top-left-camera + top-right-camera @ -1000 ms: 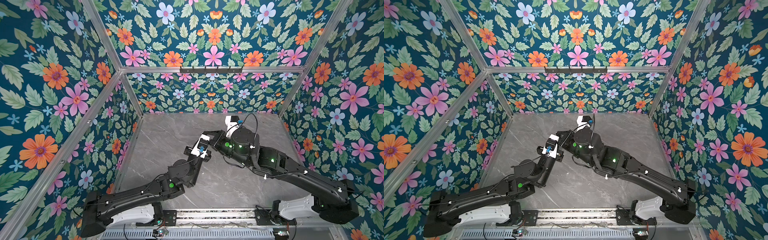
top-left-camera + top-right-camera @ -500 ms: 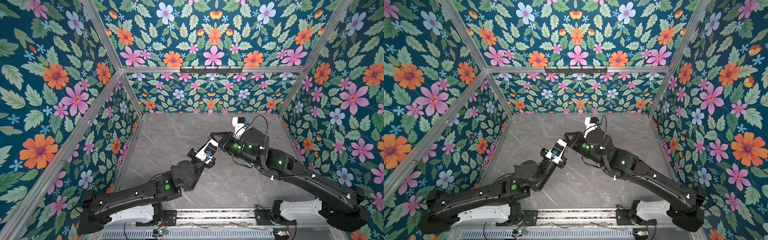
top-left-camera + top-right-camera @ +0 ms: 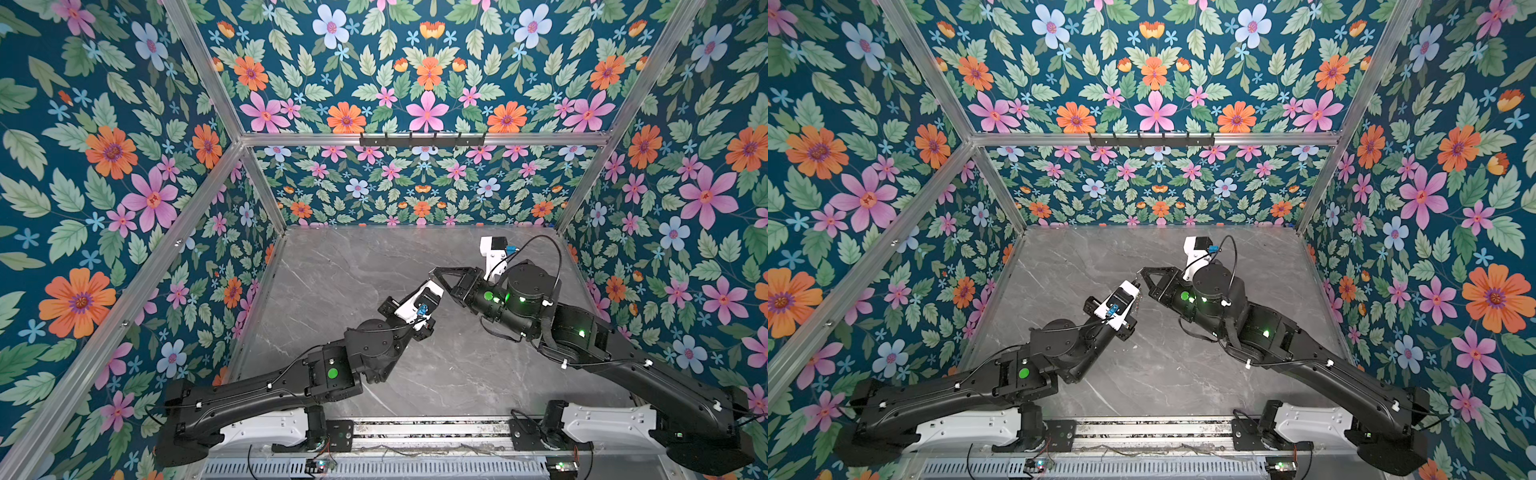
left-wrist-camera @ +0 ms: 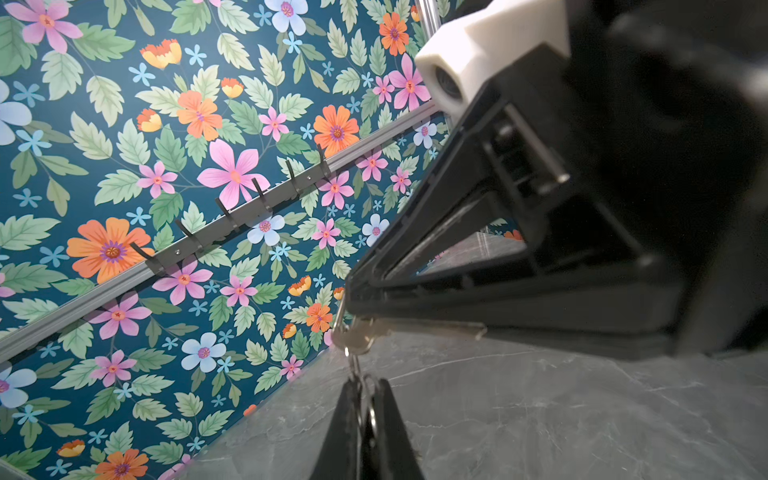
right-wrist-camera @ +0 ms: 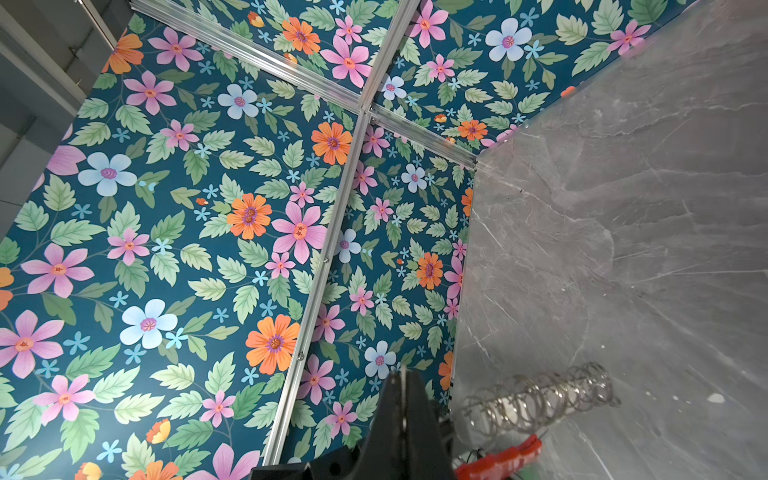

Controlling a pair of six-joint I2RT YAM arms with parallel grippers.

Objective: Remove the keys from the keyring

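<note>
Pinching keyring, left claw; key, right claw.

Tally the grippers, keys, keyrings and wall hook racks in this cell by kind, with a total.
Grippers: 2, the left gripper and the right gripper
key: 1
keyring: 1
hook rack: 1
Total: 5

walls: dark teal, printed with pink, orange and pale blue flowers and green leaves
table: grey marble pattern, thin pale veins
arms: black, white bases, green lights
keyring: silver loops, red strip
key: silver-grey
hook rail: black
frame: silver
</note>
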